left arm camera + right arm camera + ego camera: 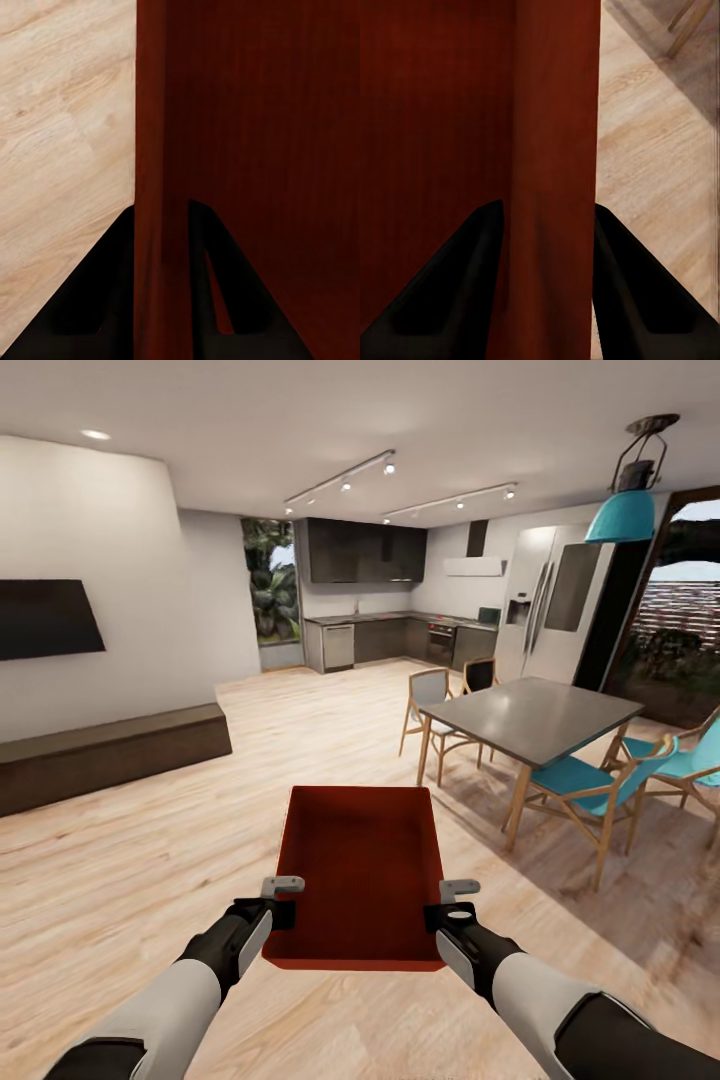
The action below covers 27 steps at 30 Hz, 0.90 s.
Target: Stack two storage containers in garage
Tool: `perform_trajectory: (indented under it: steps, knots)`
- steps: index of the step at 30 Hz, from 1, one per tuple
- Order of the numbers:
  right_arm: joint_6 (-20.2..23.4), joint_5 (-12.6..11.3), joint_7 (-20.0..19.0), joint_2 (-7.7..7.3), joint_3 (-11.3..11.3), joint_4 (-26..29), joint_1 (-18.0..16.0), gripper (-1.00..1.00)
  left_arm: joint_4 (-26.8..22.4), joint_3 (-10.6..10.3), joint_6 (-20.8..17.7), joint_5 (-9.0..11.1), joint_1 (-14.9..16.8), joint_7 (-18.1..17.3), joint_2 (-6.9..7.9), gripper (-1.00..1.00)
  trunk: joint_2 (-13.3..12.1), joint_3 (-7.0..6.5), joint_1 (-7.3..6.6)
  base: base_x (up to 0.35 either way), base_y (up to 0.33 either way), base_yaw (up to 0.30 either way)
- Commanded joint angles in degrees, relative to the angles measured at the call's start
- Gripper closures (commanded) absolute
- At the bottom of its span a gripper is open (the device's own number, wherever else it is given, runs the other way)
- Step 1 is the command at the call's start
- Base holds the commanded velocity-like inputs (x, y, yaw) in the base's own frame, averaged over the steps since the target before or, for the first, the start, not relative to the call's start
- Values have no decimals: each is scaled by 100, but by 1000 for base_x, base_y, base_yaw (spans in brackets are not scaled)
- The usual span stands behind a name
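An orange-red lidless storage container (362,875) hangs in front of me above the light wood-plank living room floor (130,860), carried between both arms. My left gripper (281,900) is shut on its left wall (159,187), one dark finger (90,292) on each side of it. On the opposite side my right gripper (452,905) is shut on the right wall (551,187), which runs between its black fingers (450,292). The bin is empty, its textured bottom showing. The second container is out of view.
A long low dark cabinet (110,752) and a black wall TV (45,618) stand at the left. At the right is a grey dining table (530,718) with teal chairs (600,785). A kitchen (390,635) with a fridge (545,605) lies ahead.
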<state>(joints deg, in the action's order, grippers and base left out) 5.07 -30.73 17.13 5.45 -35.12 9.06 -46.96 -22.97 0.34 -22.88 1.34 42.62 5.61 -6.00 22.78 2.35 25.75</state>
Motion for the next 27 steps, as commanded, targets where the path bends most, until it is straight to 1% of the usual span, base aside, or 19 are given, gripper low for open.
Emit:
perform_trajectory:
  steps: [1, 27]
  knots:
    - [46, -52, 36, 24, -32, 25, -6, 100, -13, 10, -33, 15, 1, 45, -6, 100, 14, 13, 4, 0, 0, -288]
    - [46, -53, 36, 26, -39, 25, -6, 100, -24, 10, -33, 15, 4, 45, 2, 100, 14, 13, 4, 0, 0, -288]
